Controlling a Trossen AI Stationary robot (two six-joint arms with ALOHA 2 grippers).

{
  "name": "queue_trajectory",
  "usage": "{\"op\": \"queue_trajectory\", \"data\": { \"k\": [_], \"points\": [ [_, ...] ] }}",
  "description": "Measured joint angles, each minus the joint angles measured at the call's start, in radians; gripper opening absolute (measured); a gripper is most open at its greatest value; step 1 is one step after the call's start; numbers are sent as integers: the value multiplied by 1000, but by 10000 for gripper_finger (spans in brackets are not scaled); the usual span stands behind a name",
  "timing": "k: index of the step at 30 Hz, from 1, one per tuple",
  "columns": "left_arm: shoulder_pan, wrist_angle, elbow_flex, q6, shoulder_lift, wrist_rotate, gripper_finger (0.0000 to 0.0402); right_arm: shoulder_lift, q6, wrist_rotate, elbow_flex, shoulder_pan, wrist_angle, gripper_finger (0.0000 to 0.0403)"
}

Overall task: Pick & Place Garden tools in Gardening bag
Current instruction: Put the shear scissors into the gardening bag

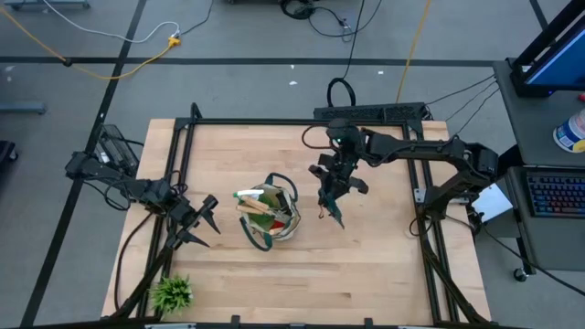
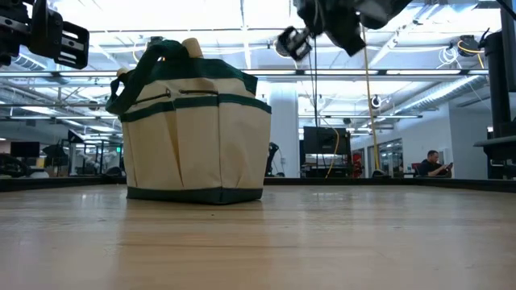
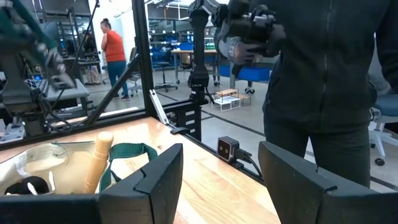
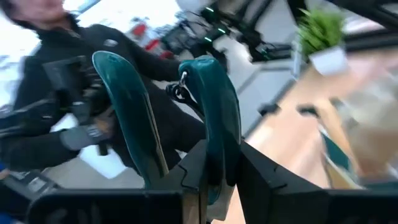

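bag (image 2: 197,133) upright on bench (image 2: 322,234), a handle tip poking from its top | one arm's hand (image 2: 48,36) high, left of bag | other arm (image 2: 334,24) high, right of bag | seated person (image 2: 434,163) far behind, right of bag

Grey floor (image 1: 228,46) around the wooden table (image 1: 366,265), yellow and white cables (image 1: 119,41) trailing across it. Desk with keyboard (image 1: 556,194) at right. Beyond: open workshop, bright ceiling lights (image 2: 242,12), glass partitions, a seated person (image 2: 433,163) far right.
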Motion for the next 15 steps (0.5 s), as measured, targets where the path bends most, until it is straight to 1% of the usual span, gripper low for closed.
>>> {"op": "queue_trajectory", "data": {
  "k": [3,11,15],
  "points": [
    [0,0,0,-1,0,1,216,0,100,-35,0,22,158,50],
    [0,0,0,-1,0,2,216,0,308,-33,0,78,574,50],
    [0,0,0,-1,0,2,216,0,386,-31,0,97,712,50]
  ]
}}
